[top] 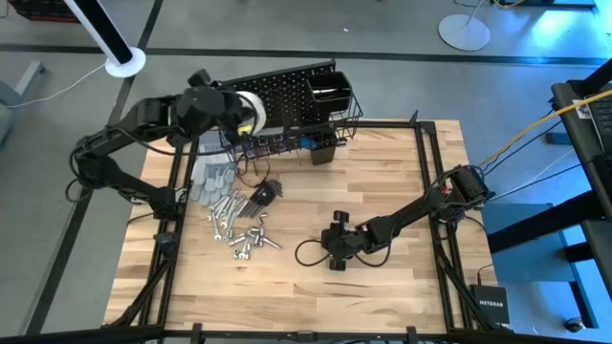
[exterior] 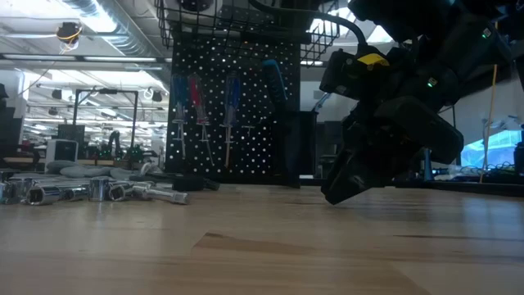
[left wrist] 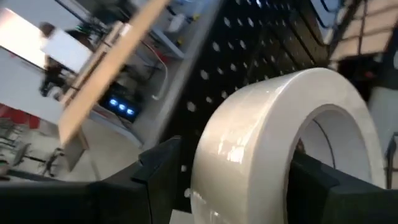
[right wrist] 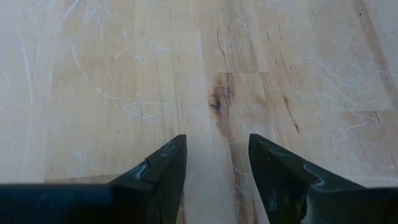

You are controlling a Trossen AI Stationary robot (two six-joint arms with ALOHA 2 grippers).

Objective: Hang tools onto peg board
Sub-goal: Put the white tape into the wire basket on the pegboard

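Looking down from above, the left gripper (top: 251,115) holds the white tape roll (top: 246,112) up by the black peg board (top: 287,91). Shiny metal tools (top: 239,225) lie heaped on the wooden worktop (top: 382,182).

From the low view, screwdrivers (exterior: 196,111) hang on the holey board.

The left wrist view shows its jaws squeezing the roll's smooth, flat sides. It looks light and slippery, so holding the flat sides seems best.

The right wrist view shows the right gripper (right wrist: 216,163), jaws apart, holding nothing, above scratched wood.
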